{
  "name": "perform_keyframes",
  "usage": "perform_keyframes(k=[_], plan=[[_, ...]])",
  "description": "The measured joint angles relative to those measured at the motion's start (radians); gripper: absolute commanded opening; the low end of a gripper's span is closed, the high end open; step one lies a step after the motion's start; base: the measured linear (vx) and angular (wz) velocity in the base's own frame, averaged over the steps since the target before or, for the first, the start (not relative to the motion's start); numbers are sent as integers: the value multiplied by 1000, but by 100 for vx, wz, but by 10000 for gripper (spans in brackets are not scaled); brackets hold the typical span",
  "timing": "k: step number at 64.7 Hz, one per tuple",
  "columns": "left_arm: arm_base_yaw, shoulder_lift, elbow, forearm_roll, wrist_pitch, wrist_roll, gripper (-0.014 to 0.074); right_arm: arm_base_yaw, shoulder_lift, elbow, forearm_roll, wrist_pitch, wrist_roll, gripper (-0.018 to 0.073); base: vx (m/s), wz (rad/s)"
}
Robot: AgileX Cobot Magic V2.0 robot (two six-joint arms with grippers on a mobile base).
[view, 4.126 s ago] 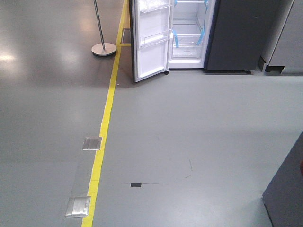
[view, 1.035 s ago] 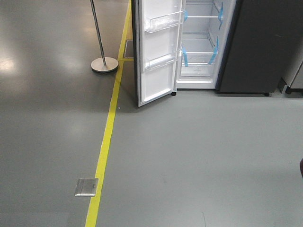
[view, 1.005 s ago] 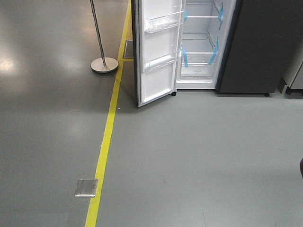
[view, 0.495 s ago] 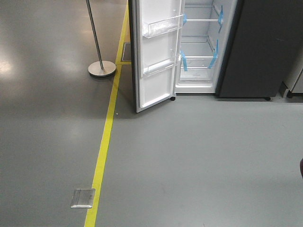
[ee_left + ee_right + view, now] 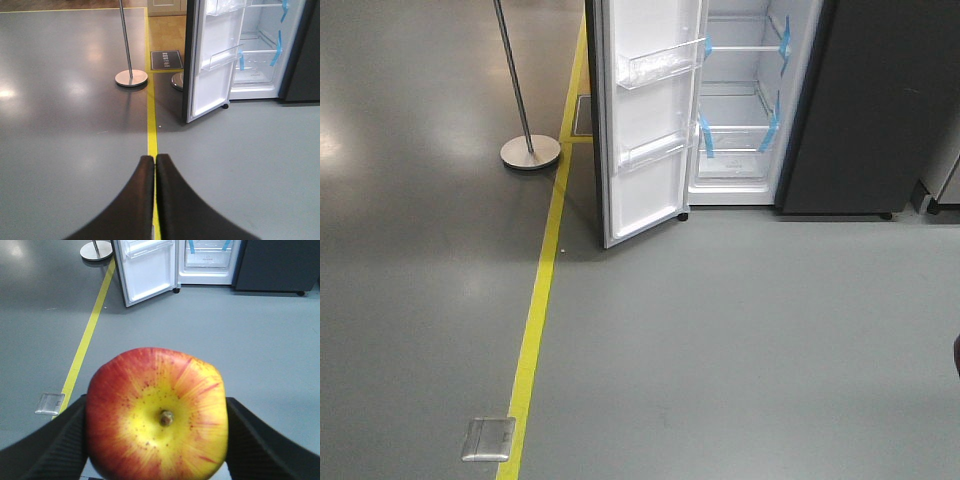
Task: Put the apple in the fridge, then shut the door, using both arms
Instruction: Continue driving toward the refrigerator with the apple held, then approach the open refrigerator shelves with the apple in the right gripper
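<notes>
Since four seconds ago the fridge (image 5: 850, 110) looms larger in your front view, and the floor plate (image 5: 488, 438) that lay well short of it has slid low in the frame. Its door (image 5: 645, 170) stands swung open beside the white compartment (inner face and clear bins toward you). Your right gripper (image 5: 156, 415) clamps the apple (image 5: 157, 390), well short of the fridge, stem dimple facing the camera. Your left gripper (image 5: 155, 159) is pressed closed on nothing.
</notes>
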Motion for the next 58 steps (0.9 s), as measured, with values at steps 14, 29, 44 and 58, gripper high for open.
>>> perform_keyframes(k=[14, 29, 44, 58], plan=[[0, 0, 0, 0, 0, 0, -6, 0, 0, 0, 0, 0, 0, 195, 9, -3], [0, 0, 0, 0, 0, 0, -6, 0, 0, 0, 0, 0, 0, 195, 8, -2], [0, 0, 0, 0, 0, 0, -6, 0, 0, 0, 0, 0, 0, 195, 8, -2], [0, 0, 0, 0, 0, 0, -6, 0, 0, 0, 0, 0, 0, 195, 7, -2]])
